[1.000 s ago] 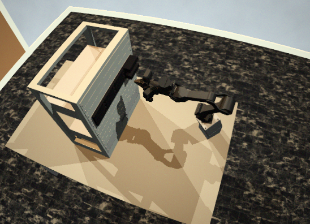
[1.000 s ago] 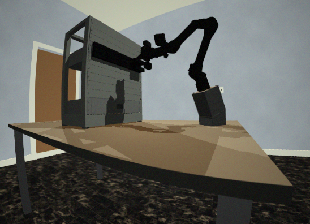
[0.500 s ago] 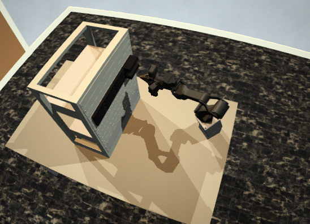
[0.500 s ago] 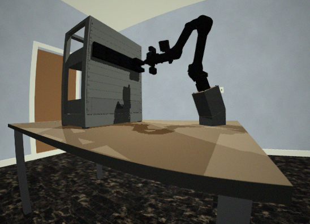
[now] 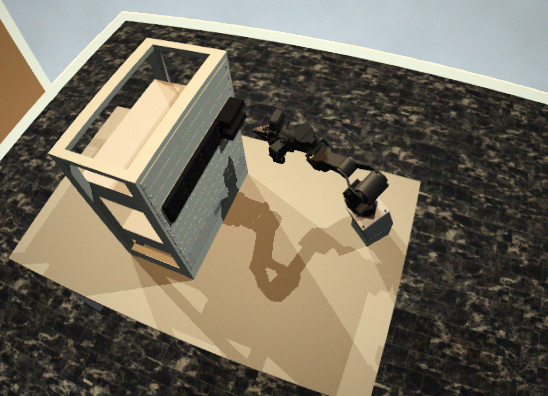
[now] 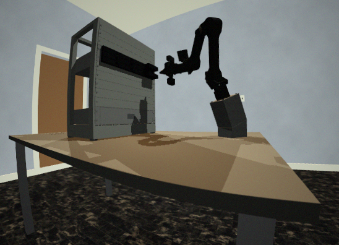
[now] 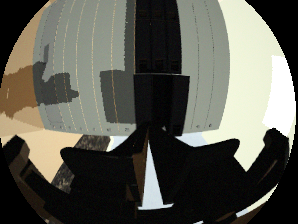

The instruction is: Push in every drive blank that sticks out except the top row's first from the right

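I find the pincer pressed together, with nothing between its tips, standing off the far-right end of the dark drive bay and apart from it. The rack is upright on the bench. At the right-hand end of the bay, as one faces it, the upper blank stands proud and, by the task, is exempt. The lower blank also projects; I judge it the next to be seated. Whether the middle one beside it is flush I cannot tell, the fronts being too dark. My recommendation: line the closed tips up with the centre of the lower blank's face, confirm clearance beneath the exempt one, then advance slowly and square to the front. Force should run straight along the blank's travel; a slanted push could jam it or turn the unfastened rack. Stop at the latch, since pressing on would likely slide or tip the rack. Withdraw along the same line, keeping the wrist off the upper blank.
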`<move>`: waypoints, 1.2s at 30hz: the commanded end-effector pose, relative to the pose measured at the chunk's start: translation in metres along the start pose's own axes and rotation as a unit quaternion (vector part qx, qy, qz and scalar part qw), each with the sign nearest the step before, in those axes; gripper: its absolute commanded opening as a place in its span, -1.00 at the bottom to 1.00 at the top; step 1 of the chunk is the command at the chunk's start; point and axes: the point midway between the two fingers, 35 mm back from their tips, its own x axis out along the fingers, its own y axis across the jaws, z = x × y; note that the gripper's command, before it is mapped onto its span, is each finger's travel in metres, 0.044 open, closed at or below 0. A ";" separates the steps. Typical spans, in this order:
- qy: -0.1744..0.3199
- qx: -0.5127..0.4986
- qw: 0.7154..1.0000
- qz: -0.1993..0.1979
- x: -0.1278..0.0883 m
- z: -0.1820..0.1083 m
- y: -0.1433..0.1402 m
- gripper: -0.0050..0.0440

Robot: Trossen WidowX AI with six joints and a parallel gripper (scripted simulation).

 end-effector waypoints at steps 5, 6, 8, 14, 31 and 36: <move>-0.006 -0.001 1.000 -0.006 0.000 -0.003 -0.002 -0.80; -0.006 -0.001 1.000 -0.006 0.000 -0.003 -0.002 -0.80; -0.006 -0.001 1.000 -0.006 0.004 -0.003 -0.002 -0.80; -0.006 -0.001 1.000 -0.006 0.034 -0.003 -0.002 -0.80; -0.006 -0.001 1.000 -0.006 0.038 -0.003 -0.002 -0.80; -0.006 -0.001 1.000 -0.006 0.042 -0.002 -0.004 -0.80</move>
